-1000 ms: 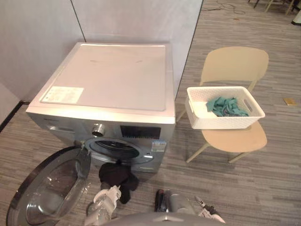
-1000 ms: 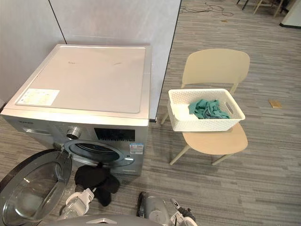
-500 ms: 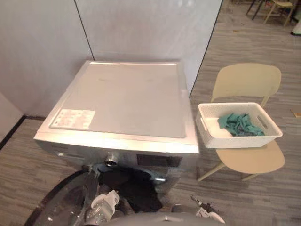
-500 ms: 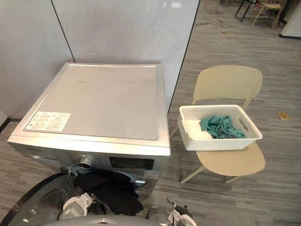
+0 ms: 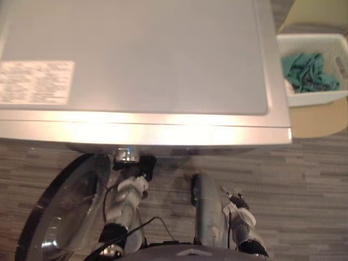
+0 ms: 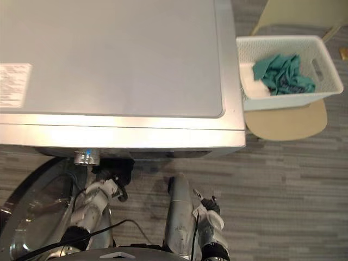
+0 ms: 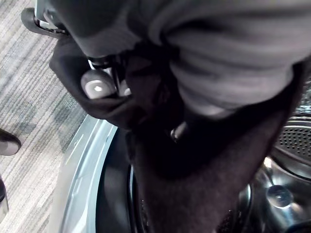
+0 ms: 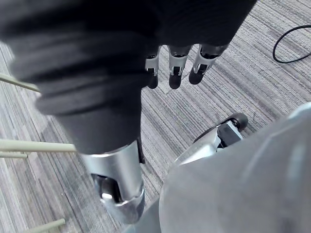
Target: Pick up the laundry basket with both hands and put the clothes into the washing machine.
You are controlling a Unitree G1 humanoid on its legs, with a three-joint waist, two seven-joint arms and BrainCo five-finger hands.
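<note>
Black cloth point(image 7: 204, 160), soft and light, hangs at the drum point(image 7: 286, 141) of the washing machine point(image 5: 136, 65). The fingers of my left hand point(image 7: 97, 86) are curled into it, and I think a bunched fold gives the safest hold. Teal clothes point(image 6: 283, 73) wait in the stiff laundry basket point(image 6: 293, 99) beside the machine. My right hand point(image 8: 176, 65) has straight fingers and is empty.

The right hand point(image 8: 194, 24) wears a dark ribbed cover point(image 8: 82, 82), and its silver fingers point(image 8: 176, 67) have dark tips.

bright overhead glare streaks the washing machine's point(image 5: 163, 133) front edge.
</note>
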